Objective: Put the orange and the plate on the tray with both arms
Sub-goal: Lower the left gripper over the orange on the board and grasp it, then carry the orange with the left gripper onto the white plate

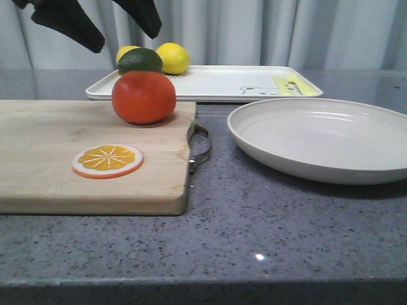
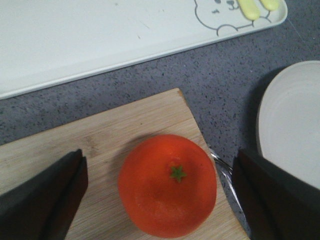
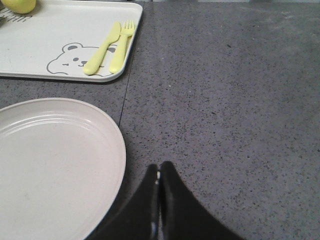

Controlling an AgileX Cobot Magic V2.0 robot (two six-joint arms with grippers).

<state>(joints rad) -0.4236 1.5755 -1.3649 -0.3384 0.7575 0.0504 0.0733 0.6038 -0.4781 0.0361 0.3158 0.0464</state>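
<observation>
Orange [image 1: 144, 96] sits on wooden cutting board [image 1: 76, 159] near its far right corner, stem end up, green calyx facing the left wrist cam; round, slightly squat, glossy skin. From orange, tray [image 1: 210, 86] lies at 12 o'clock, plate [image 1: 321, 136] at 3 o'clock, orange slice disc [image 1: 107, 161] at 7 o'clock.

Left gripper [image 2: 160, 200] hangs above fruit, fingers [image 2: 45, 197] spread wide on both sides, not touching it, holding nothing. Right gripper [image 3: 159, 200] has tips pressed together, empty, over bare speckled grey counter [image 3: 225, 100] just beside plate rim.

Plate is shallow, round, off-white, matte; right edge cut off in front view. Tray is flat, white, rectangular, long axis left-right, w/ bear drawing [image 3: 75, 59] and yellow-green utensils [image 3: 110, 46]. Lime [image 1: 140, 60] and two lemons [image 1: 173, 57] at tray's back left, partly hidden behind orange. Metal board handle [image 1: 202, 147] half seen.
</observation>
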